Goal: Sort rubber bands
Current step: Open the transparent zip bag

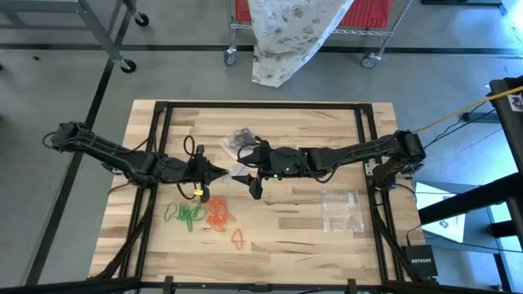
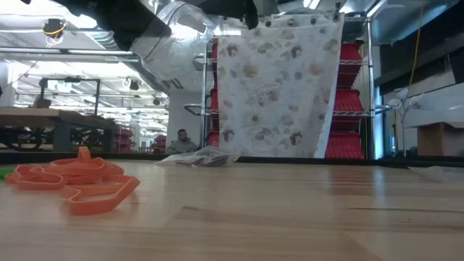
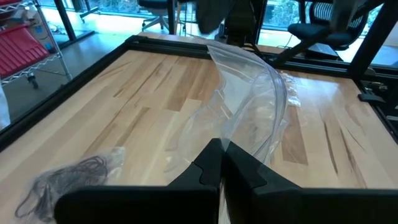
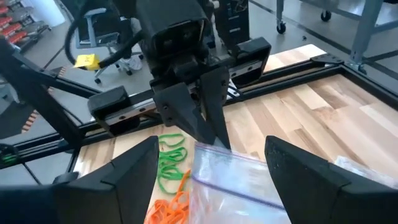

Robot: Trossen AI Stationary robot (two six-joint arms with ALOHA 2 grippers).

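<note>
High view shows the left gripper (image 1: 219, 171) pinched tight on a clear plastic bag (image 4: 239, 186), holding it up just above the rubber bands (image 1: 204, 215). The right gripper (image 1: 249, 181) faces it with fingers wide and holding nothing. The bag looks like it is being readied, so next the right gripper should pull its mouth open for the thin green and orange loops lying heaped on the table.

High cam looks straight down on the whole table (image 1: 327, 155) and both arms. Low cam sits at tabletop level, v. close to the orange bands (image 2: 80, 185), facing the room behind. Each wrist cam looks fwd past its own fingers. Right wrist and high cams both see the green bands (image 4: 169, 160).
</note>
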